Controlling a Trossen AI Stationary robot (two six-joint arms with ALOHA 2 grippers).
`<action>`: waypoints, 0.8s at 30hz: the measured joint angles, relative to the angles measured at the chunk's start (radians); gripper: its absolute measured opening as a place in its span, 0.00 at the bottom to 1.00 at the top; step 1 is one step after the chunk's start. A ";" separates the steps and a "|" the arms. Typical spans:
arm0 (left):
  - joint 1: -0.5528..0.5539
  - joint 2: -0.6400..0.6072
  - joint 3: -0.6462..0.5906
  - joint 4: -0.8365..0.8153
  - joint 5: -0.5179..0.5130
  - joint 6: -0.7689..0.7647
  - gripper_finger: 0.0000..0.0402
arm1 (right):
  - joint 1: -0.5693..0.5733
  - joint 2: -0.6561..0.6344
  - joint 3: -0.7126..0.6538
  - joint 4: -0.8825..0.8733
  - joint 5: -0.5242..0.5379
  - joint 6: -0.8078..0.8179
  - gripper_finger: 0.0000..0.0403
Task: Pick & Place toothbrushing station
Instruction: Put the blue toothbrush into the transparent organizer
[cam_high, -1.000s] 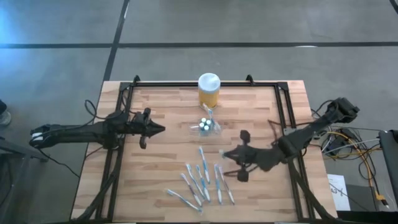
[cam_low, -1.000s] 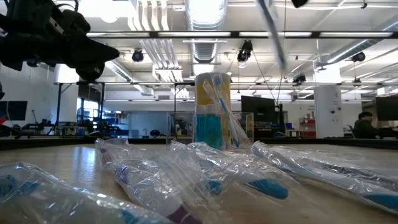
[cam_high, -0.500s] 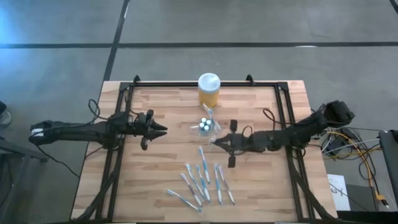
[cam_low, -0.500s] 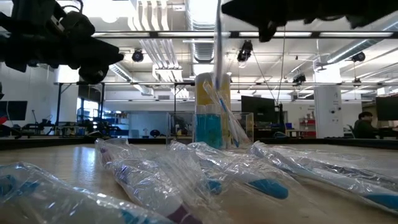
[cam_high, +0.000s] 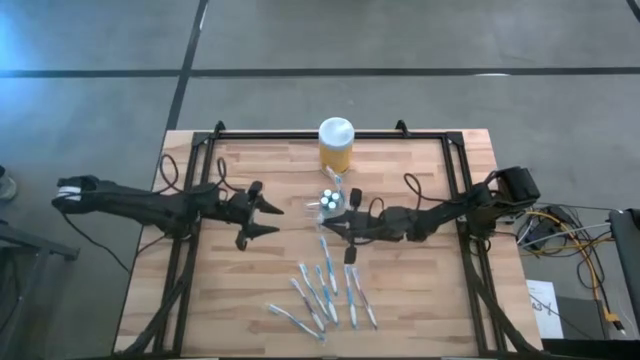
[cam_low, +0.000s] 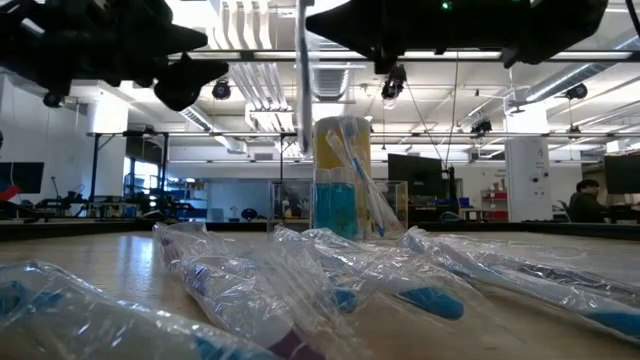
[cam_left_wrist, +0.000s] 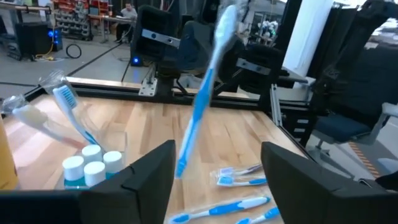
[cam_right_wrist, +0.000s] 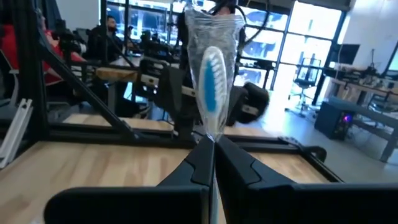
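The clear holder (cam_high: 331, 203) stands on the table's middle with white-capped pieces (cam_left_wrist: 91, 163) and two toothbrushes (cam_left_wrist: 67, 104) leaning in it. Several wrapped blue-and-white toothbrushes (cam_high: 325, 290) lie flat toward the near edge. My right gripper (cam_high: 328, 226) hovers just near of the holder, shut on one wrapped toothbrush (cam_left_wrist: 202, 99). My left gripper (cam_high: 274, 220) is to the left of it, open and facing that toothbrush, with nothing between its fingers. My right gripper pinches the wrapped toothbrush between its two fingers, just below the brush head (cam_right_wrist: 210, 132). The fingers lie level, coming from the table's right, across the brush. The brush stands nearly upright, head up (cam_right_wrist: 211, 68), handle hanging below (cam_low: 300, 90), clear of the table.
A yellow jar with a white lid (cam_high: 336, 145) stands beyond the holder near the far edge. A black frame (cam_high: 460, 190) runs along the table's sides. Bare wood lies on the left and right of the toothbrush pile.
My right gripper has sunk and travelled toward the table's left edge to beside the holder, tipping to level, carrying the toothbrush upright. My left gripper has opened and reached toward the table's right, closer to the held toothbrush.
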 joint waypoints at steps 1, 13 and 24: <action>0.000 0.019 0.014 0.000 -0.004 0.004 0.61 | 0.000 0.007 0.013 -0.001 0.000 -0.002 0.02; -0.016 0.240 0.176 0.041 -0.019 0.034 0.64 | -0.001 0.022 0.066 -0.009 0.001 -0.014 0.02; -0.020 0.400 0.298 0.044 -0.033 0.048 0.64 | -0.001 0.019 0.081 -0.068 0.009 -0.014 0.02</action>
